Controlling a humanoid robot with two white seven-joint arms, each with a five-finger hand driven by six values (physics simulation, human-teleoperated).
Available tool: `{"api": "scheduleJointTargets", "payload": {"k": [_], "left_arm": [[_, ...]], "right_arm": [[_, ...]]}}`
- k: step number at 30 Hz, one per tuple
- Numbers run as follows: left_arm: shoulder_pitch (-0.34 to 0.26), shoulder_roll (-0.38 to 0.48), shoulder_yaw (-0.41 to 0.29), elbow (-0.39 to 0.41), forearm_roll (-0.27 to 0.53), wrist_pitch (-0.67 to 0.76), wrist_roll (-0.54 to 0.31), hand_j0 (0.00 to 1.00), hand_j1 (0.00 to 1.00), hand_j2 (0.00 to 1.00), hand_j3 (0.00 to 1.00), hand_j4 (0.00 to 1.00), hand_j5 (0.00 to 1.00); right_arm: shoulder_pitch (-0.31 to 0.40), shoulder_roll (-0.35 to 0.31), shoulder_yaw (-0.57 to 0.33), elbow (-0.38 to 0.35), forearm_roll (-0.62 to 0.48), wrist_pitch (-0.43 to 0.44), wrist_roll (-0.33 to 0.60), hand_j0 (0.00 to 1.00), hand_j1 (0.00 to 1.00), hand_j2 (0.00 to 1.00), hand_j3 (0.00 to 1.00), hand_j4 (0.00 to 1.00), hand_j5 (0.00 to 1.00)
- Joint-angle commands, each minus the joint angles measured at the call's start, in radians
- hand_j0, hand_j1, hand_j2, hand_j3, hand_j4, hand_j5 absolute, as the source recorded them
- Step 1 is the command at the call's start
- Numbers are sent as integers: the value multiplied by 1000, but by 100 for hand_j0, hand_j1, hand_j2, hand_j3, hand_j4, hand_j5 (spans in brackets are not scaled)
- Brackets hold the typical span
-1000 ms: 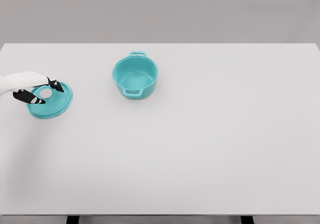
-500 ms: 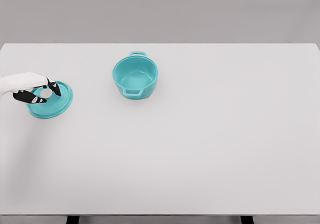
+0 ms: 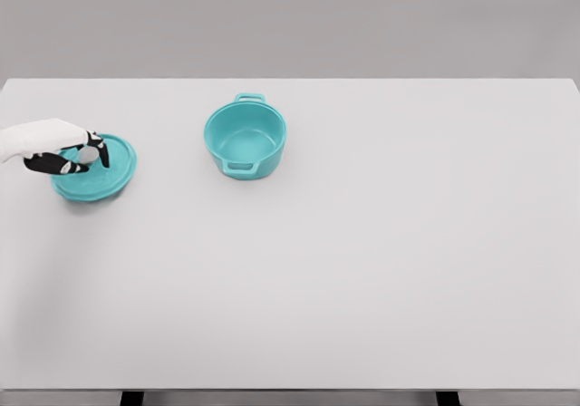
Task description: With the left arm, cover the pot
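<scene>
Left hand (image 3: 65, 152) now closed on the knob of the teal lid (image 3: 98, 172), lid raised and shifted slightly since earlier, uncovered pot (image 3: 245, 140) well apart on white table (image 3: 362, 261).

We find no readable text, labels, brands, numbers or signs on anything in the head view.
</scene>
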Motion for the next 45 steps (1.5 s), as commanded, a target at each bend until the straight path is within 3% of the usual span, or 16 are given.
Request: {"api": "scheduleJointTargets", "payload": {"k": [1,9,19,45], "left_arm": [[0,1,3,-12,8,2,0,49,49,49,49,49,49],[2,3,31,-73,8,2,0,49,49,49,49,49,49],[-61,-13,29,-77,-6,2,0,49,49,49,49,49,49],[-137,-187,20,-87,-29,2,0,48,48,48,48,48,48]], "right_arm": [[0,0,0,0,0,0,0,100,100,100,100,100,100],[0,0,0,0,0,0,0,100,100,100,100,100,100],[0,0,0,0,0,0,0,100,100,100,100,100,100],[0,0,0,0,0,0,0,100,100,100,100,100,100]]}}
